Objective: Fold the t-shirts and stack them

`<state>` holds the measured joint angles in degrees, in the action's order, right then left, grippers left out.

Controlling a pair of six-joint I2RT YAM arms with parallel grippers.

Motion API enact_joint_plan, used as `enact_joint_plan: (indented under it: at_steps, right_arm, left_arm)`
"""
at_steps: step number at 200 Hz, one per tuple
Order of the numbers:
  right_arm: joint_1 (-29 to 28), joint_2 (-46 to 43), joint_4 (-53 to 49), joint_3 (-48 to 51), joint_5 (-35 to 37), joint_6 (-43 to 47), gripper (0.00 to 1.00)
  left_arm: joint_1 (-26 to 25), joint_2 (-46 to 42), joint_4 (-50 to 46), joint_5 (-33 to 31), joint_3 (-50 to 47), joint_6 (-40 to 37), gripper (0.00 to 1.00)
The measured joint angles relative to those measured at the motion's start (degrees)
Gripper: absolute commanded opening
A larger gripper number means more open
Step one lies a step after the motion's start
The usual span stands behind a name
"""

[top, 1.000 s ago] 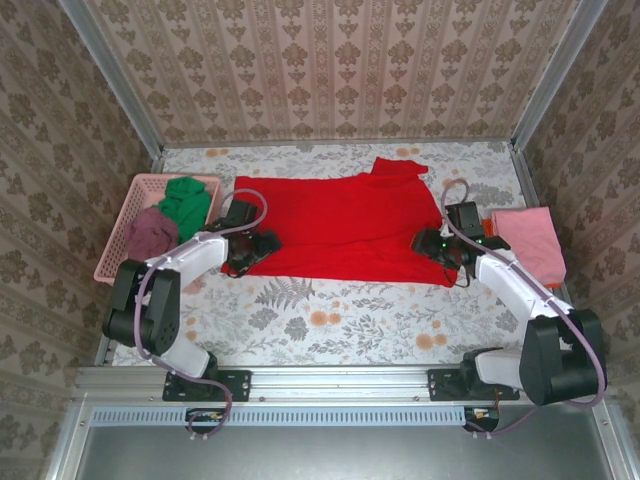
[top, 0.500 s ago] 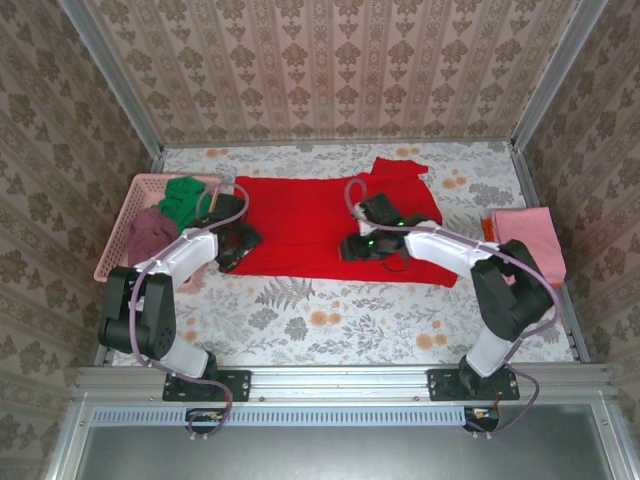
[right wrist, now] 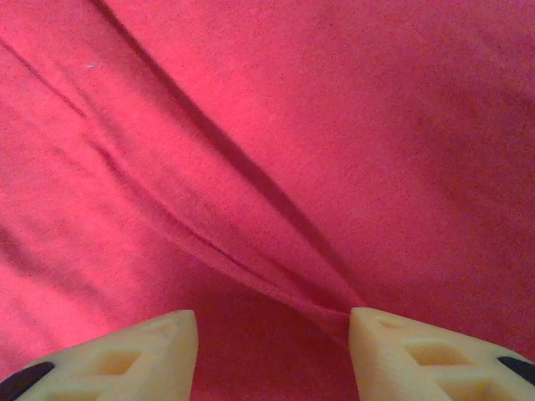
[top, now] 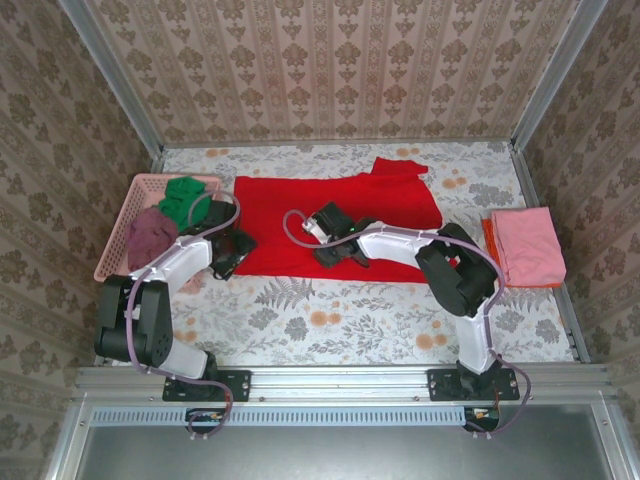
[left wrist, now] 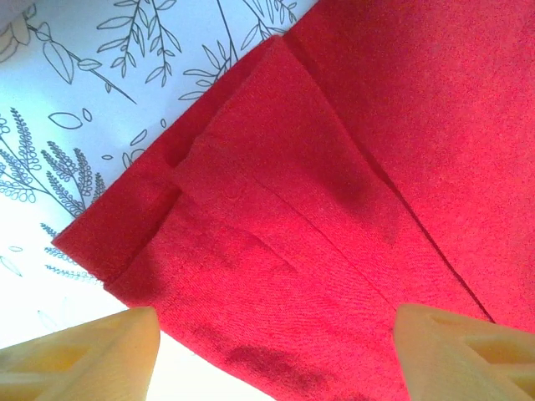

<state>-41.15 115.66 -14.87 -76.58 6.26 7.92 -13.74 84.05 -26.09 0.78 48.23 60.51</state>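
Observation:
The large red t-shirt (top: 330, 195) lies spread flat across the middle of the table. My right arm reaches far left over it. The right gripper (top: 325, 246) is low on the cloth near the shirt's middle, jaws apart. In the right wrist view a raised crease in the red cloth (right wrist: 276, 142) runs toward one fingertip (right wrist: 393, 347) of that gripper (right wrist: 272, 326). My left gripper (top: 228, 252) stands open over the shirt's near left corner (left wrist: 251, 251), fingers wide either side of the hem (left wrist: 276, 330).
A pink lattice basket (top: 112, 255) at the left edge holds a green t-shirt (top: 185, 200) and a maroon one (top: 150, 235). A folded pink t-shirt (top: 525, 245) lies on an orange one (top: 488, 235) at the right edge. Bare floral tabletop (top: 330, 320) lies in front.
My right gripper has swept left across the red t-shirt, from its right edge to its middle. The left gripper has shifted a little along the shirt's left corner.

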Motion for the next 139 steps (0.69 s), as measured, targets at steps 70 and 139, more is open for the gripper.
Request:
enact_joint_plan:
  at_steps: [70, 139]
  right_arm:
    - [2.1, 5.7, -0.3, -10.0, 4.9, 0.6, 0.46]
    - [6.9, 6.5, -2.3, -13.1, 4.5, -4.2, 0.45]
  left_arm:
    - [0.0, 0.0, 0.8, 0.7, 0.0, 0.2, 0.74]
    - [0.0, 6.1, 3.2, 0.5, 3.6, 1.9, 0.72]
